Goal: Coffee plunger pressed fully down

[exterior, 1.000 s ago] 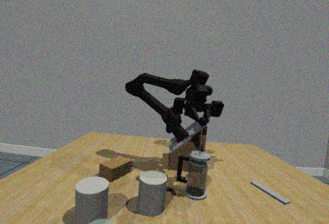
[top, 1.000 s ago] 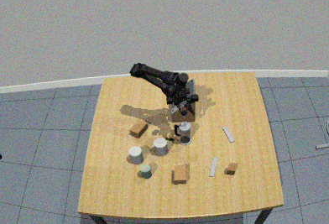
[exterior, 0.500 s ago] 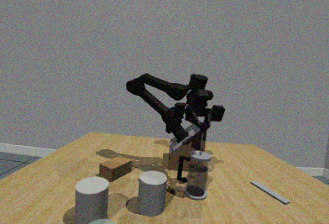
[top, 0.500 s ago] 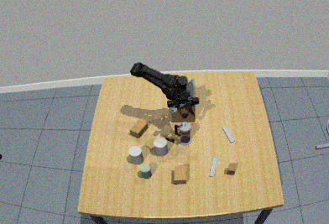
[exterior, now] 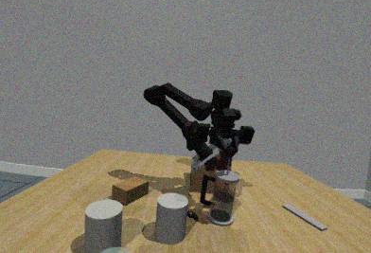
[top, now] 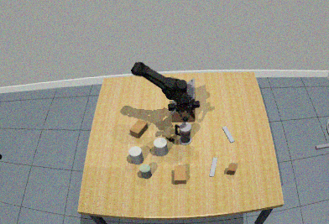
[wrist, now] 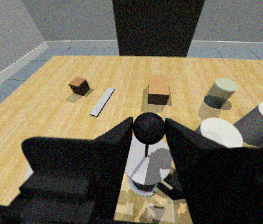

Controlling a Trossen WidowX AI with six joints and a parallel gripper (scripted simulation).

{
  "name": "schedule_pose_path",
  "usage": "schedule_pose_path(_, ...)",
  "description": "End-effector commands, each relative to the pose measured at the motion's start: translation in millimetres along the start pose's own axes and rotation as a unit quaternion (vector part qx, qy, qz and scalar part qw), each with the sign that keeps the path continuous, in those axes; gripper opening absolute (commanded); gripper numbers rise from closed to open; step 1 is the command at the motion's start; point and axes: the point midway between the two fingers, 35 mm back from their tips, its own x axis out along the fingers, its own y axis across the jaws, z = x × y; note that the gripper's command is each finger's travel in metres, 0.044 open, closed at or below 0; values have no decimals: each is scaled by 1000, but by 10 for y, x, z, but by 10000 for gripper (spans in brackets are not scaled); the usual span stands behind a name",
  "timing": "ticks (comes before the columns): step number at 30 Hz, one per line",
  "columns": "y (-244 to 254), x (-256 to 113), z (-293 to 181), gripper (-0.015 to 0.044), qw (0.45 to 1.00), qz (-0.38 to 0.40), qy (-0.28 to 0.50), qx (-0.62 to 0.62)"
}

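Top view: the glass coffee press [top: 185, 134] [exterior: 223, 203] [wrist: 148, 170] stands on the wooden table [top: 113, 195] [exterior: 265, 235] [wrist: 47, 115], just beside the nearer of two white-topped grey cylinders [top: 160, 146] [exterior: 171, 218] [wrist: 221, 132]. The arm's gripper [top: 185, 115] [exterior: 228, 160] [wrist: 148, 121] is above the press's wall-side edge. A pale green-topped cylinder [top: 145, 171] [wrist: 220, 93] and two flat grey strips lie farther out.

Exterior view: the press is upright — base on the tabletop, black handle [exterior: 204, 189] on the picture's left. One brown block [exterior: 131, 190] [top: 138, 128] sits farther left.

Wrist view: the gripper is clenched on the round black plunger knob [wrist: 149, 128] — one fingertip on each side. A thin dark rod [wrist: 147, 149] shows between knob and pale lid [wrist: 147, 167], so the plunger is not fully down.
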Motion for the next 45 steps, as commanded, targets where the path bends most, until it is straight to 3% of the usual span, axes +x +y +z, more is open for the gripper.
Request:
schedule_pose_path(1, 42, 62, -155, 122, 1000, 10, 13, -9)
schedule_pose_path(19, -5, 249, -380, 122, 1000, 7, 8, -12)
schedule_pose_path(45, -7, 322, -343, 122, 1000, 5, 7, -11)
